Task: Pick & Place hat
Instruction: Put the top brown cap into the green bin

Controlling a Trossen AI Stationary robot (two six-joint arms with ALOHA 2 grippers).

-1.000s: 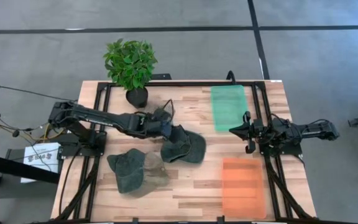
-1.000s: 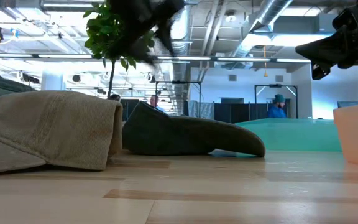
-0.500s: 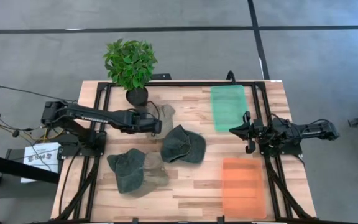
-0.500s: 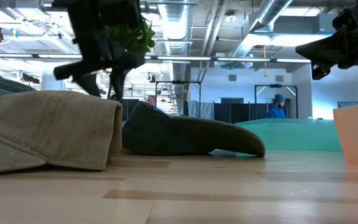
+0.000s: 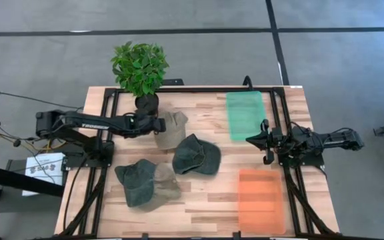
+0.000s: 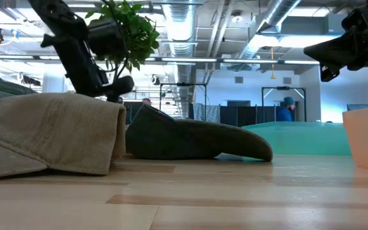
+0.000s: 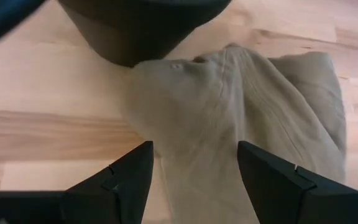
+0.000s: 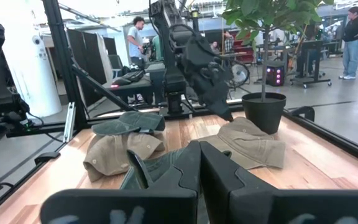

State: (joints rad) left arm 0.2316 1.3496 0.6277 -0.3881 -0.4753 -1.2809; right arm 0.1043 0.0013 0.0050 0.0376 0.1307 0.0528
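Several hats lie on the wooden table. A tan hat [image 5: 171,129] rests flat beside the plant pot [image 5: 147,103], also in the left wrist view [image 7: 247,112]. A dark green hat [image 5: 197,155] lies mid-table. Nearer, a second dark green hat [image 5: 134,180] overlaps another tan hat [image 5: 167,185]. My left gripper [image 5: 155,125] [image 7: 194,146] is open, just left of the tan hat by the pot, fingers on either side of its edge without touching. My right gripper [image 5: 265,141] [image 8: 197,168] is shut and waits at the right side.
A potted plant [image 5: 139,67] stands at the far edge, close to my left gripper. A green tray [image 5: 245,115] lies far right and an orange tray [image 5: 261,200] near right. Bare wood shows along the near edge. People stand in the room beyond [image 8: 135,37].
My left gripper has drawn back toward the table's left edge, from over the hats at mid-table to beside the plant pot. The tan hat by the pot, half hidden under the gripper before, now shows whole and lies flat.
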